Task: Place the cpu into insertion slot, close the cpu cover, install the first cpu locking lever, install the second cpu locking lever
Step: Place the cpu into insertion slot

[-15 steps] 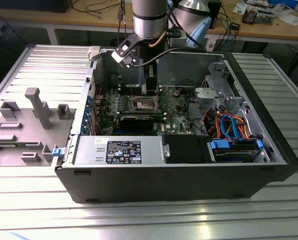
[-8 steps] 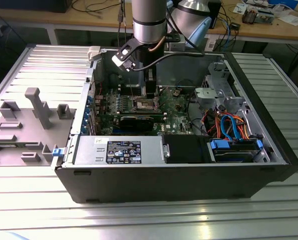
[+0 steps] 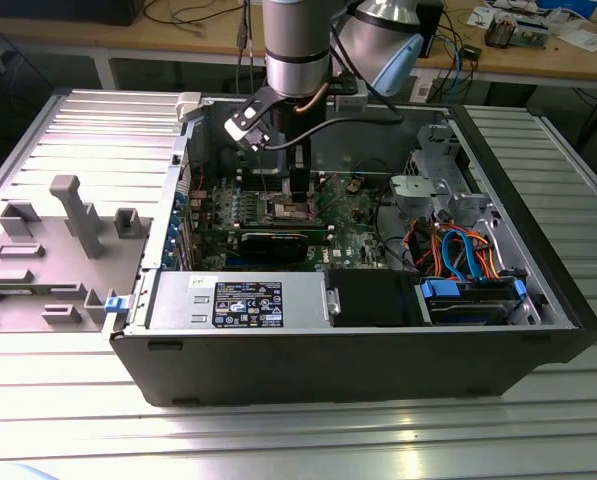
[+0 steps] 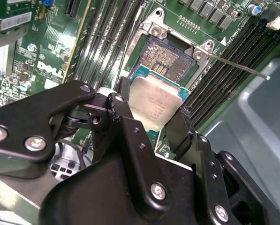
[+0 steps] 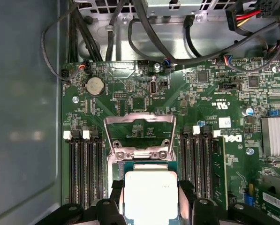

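The claw (image 4: 153, 111) is pinching the chip (image 5: 150, 193) by two opposite edges, holding it right over the socket (image 4: 167, 57). That's on the board (image 5: 200, 93), toward the far side of the open PC case (image 3: 278, 365) in the exterior view. It doesn't look seated to me, since bare pins show past its far edge. The cover (image 5: 140, 132) is flipped up and a thin lever (image 4: 238, 65) sticks out loose beside the socket.

My worry is that if it comes down tilted or a bit off square, those pins bend and the board's toast. A weak pinch could also let it slip and land crooked.

The chip itself is a flat square with a dull silver top, faint print and a thin green rim.
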`<state>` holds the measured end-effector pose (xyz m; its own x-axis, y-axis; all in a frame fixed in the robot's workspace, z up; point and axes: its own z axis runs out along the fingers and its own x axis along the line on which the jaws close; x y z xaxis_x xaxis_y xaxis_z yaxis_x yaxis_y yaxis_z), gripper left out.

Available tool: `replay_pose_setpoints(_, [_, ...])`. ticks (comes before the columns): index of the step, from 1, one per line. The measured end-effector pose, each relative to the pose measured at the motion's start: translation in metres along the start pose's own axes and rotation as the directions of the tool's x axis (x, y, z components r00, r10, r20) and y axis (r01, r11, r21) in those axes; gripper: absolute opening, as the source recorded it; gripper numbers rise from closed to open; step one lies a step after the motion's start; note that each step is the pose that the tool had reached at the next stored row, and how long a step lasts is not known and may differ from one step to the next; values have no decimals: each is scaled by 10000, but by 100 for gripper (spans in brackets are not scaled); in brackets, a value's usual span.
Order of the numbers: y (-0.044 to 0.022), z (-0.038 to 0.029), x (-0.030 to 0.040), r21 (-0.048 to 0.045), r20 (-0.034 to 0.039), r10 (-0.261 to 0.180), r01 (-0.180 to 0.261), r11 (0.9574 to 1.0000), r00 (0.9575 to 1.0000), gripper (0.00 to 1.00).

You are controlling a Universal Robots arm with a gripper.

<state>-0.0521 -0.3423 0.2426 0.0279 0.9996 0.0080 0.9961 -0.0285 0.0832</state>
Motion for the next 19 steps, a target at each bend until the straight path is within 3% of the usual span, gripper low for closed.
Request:
replay_pose_setpoints(14, [-2, 18, 2, 0, 0, -1, 1, 10000, 10000, 55])
replay_pose_setpoints(16, [-8, 29, 4, -1, -10, 1, -1, 10000, 10000, 55])
replay_pose_setpoints(19, [-24, 87, 8, 2, -84, 6, -6, 10000, 10000, 55])
